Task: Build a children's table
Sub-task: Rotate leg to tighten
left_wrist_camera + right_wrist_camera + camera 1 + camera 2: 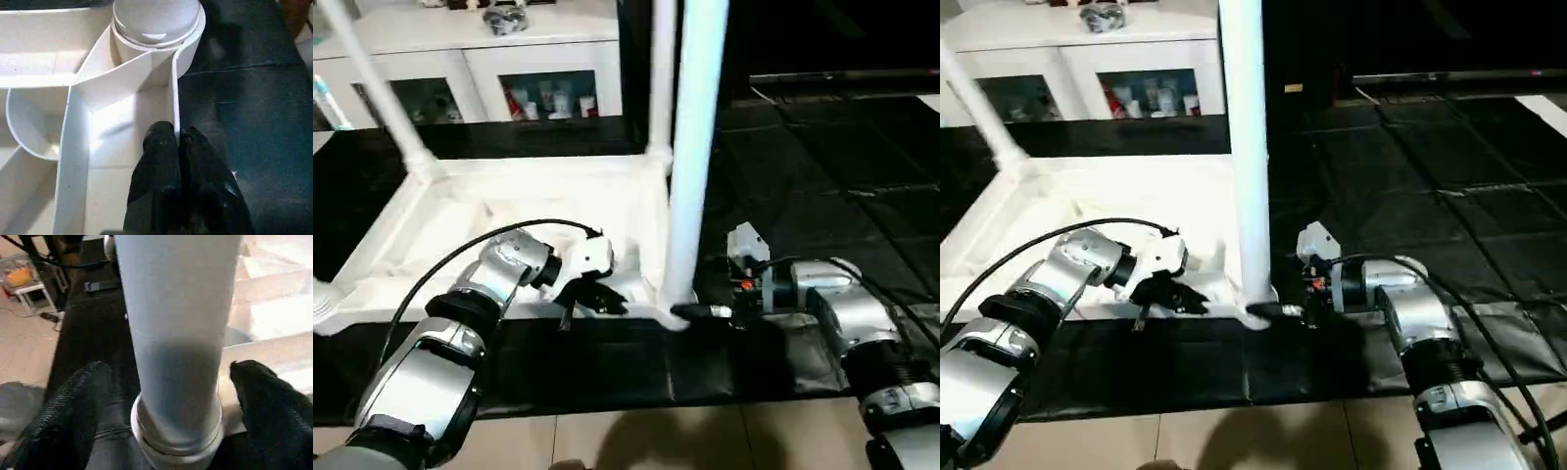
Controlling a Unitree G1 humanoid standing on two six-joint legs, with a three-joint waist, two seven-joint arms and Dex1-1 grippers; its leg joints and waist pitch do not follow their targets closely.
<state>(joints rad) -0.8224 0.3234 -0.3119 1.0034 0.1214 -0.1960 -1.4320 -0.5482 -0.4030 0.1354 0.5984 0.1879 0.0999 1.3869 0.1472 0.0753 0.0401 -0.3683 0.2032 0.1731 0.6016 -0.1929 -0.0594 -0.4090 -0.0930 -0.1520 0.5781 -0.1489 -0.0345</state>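
Right gripper [166, 396] straddles the near leg [690, 147], fingers wide; left gripper [178, 147] pinches the tabletop's rim [174, 83] – clumsy withdrawal could unseat it

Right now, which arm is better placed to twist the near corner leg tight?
Probably the right. The right pincer stands open with its fingers either side of the near corner leg, just above its socket. The left pincer is shut on the tabletop's side wall, steadying it.
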